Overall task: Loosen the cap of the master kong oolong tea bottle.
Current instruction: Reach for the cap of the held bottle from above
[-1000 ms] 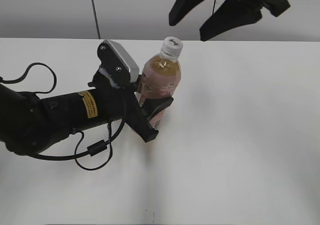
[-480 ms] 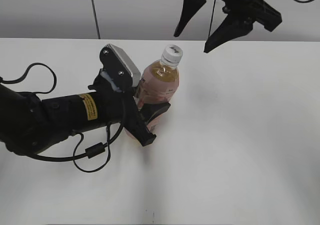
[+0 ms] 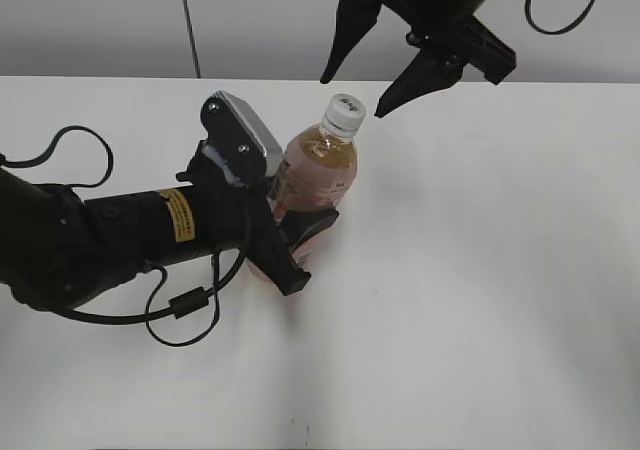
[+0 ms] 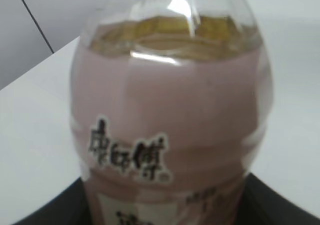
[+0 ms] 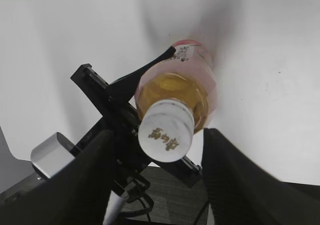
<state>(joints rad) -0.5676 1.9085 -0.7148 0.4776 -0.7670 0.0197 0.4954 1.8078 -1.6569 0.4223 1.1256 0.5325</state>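
Above the bottle's neck, the right gripper hangs with its jaws spread wide, the cap just below the gap between them.

Over the white table the master kong oolong tea bottle is held tilted, its long axis leaning toward the right arm, and the left gripper is clamped around its pink label low on the body. From the right wrist view the cap sits almost centred between the two dark fingers, though not yet touched by either. Judging by this, the right arm needs a short descent along the bottle's axis before closing.
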